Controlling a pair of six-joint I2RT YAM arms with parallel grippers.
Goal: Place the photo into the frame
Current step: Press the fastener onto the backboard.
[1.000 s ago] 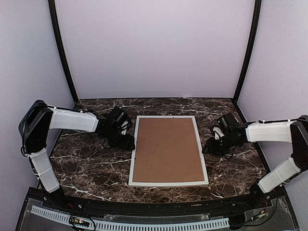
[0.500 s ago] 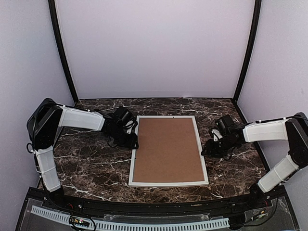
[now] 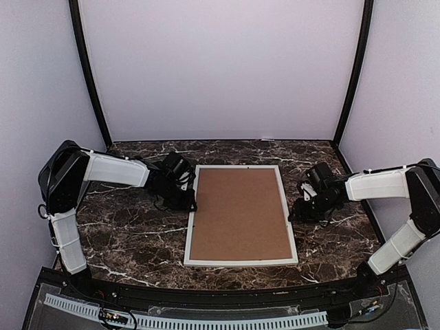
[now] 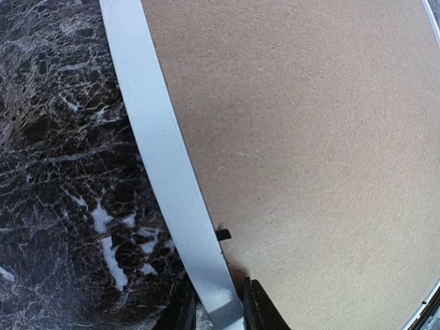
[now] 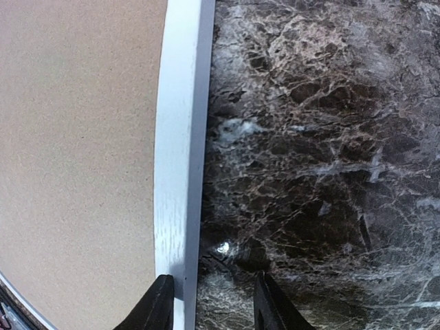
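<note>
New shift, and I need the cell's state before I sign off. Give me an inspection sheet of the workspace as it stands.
surface: dark veined marble table, no spills seen.
job's things: frame lies flat, back up, with the brown backing board in it; photo not in view.
clutter: nothing seen.
grippers: left gripper closed on the frame's left rail; right gripper open, fingers astride the right rail.
cables: black wire along the left arm's lower link, away from the frame.
surroundings: plain white walls, black corner posts.
</note>
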